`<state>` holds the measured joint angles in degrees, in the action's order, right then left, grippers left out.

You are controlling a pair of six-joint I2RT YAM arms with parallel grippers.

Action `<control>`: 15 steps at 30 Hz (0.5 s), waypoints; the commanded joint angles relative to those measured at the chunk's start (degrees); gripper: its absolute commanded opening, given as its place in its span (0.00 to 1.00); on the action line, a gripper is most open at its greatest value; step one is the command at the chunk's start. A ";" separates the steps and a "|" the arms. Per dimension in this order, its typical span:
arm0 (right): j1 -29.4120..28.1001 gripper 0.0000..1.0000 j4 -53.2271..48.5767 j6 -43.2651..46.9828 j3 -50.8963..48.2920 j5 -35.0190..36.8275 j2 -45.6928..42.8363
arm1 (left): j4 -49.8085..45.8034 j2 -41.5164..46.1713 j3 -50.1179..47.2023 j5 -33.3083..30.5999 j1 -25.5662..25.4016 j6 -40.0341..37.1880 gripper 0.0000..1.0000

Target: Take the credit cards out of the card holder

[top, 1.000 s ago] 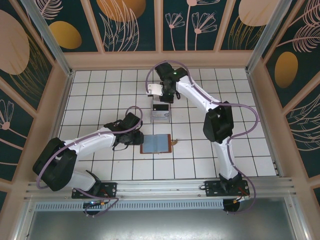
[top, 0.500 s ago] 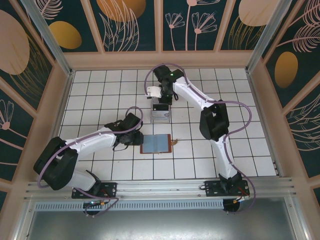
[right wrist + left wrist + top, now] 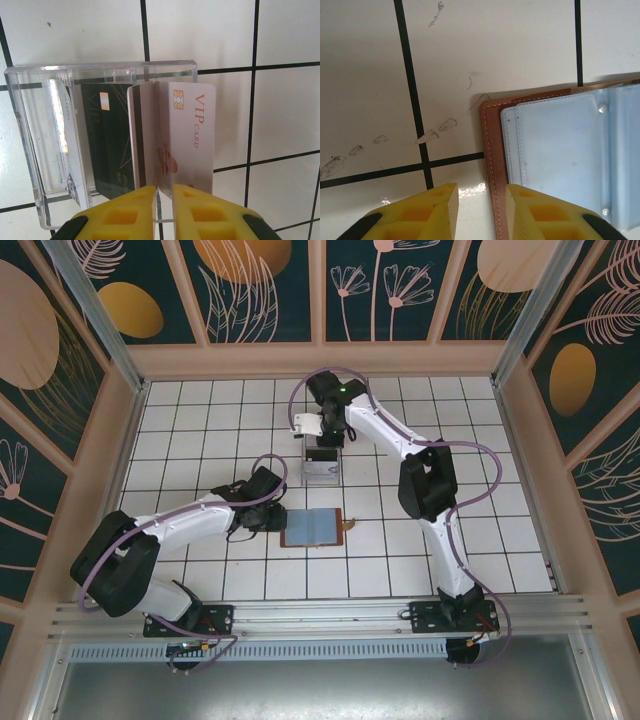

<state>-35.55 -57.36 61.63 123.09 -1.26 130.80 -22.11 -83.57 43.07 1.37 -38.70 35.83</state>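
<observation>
The brown leather card holder with pale blue plastic sleeves runs off the right and bottom edges of the left wrist view, while the pale pink VIP card hides part of the black card and its lower edge sits just beyond the right gripper's fingertips.

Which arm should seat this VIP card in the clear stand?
Right: the right pincer has let go of the VIP card right at the clear stand; the left pincer is down at the card holder.
</observation>
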 commanded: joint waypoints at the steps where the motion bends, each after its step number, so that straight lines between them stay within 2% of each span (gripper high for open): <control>1: 0.48 0.18 0.21 -0.01 1.72 1.23 1.10 | -0.22 -0.59 0.00 -0.13 -0.06 -0.59 0.32; 7: 0.43 0.19 0.36 -0.33 1.51 0.88 0.95 | -0.22 -0.64 0.09 -0.02 0.00 -0.73 0.32; 11: 0.47 0.27 0.40 -1.29 1.42 0.08 0.22 | -0.30 -0.63 0.30 -0.09 0.01 -0.94 0.32; 15: 0.40 0.31 0.33 -1.76 0.97 0.43 -0.56 | -0.52 -0.65 0.70 -0.08 -0.04 -0.94 0.32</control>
<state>-35.55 -56.36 60.75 123.09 -0.45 130.80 -22.13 -83.92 43.07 1.39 -38.70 35.81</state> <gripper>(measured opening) 0.303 0.323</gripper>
